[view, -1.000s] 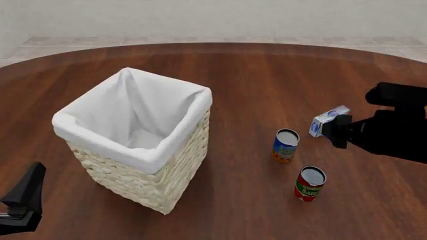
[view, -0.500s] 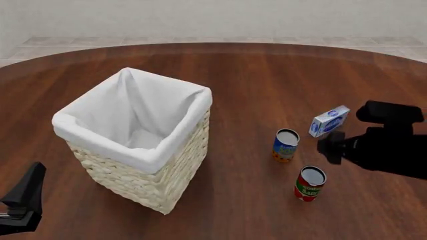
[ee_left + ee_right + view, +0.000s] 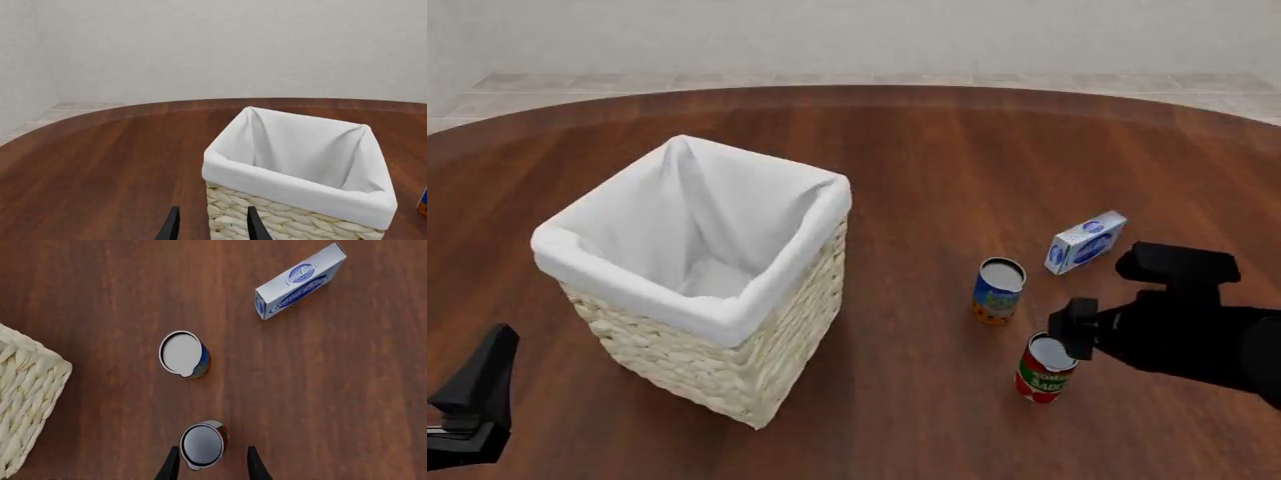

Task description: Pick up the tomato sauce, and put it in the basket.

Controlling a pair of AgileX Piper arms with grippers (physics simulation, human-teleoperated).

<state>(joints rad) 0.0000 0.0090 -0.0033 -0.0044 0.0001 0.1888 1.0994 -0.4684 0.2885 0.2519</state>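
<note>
target: tomato sauce can [image 3: 1046, 368], upright on the table [image 3: 961, 170], long axis vertical, silver top facing up. Sits at roughly 4 o'clock from the basket [image 3: 767, 370], well apart from it.
right gripper [image 3: 207, 465]: I've got it hanging above the can. In the right wrist view the can top [image 3: 202, 445] sits between the two finger tips, a touch toward 12 o'clock along my reach. Fingers spread wider than the can, holding nothing, not touching it.
key relation: can is almost straight under the right gripper, so my read is the next move is mainly a straight drop with the fingers passing either side of the can wall.
left gripper [image 3: 210, 226]: parked at the near left table edge, fingers apart, nothing between them, looking at the basket. Far from the can; right arm is clearly the nearer one.
neighbours: blue-and-orange can [image 3: 998, 290] at about 11 o'clock from the target, apart from it; blue-white box [image 3: 1086, 242] further out at about 1 o'clock. Neither is between the fingers.
risk: I'd guess the blue-and-orange can is the one to avoid clipping when carrying toward the basket.
</note>
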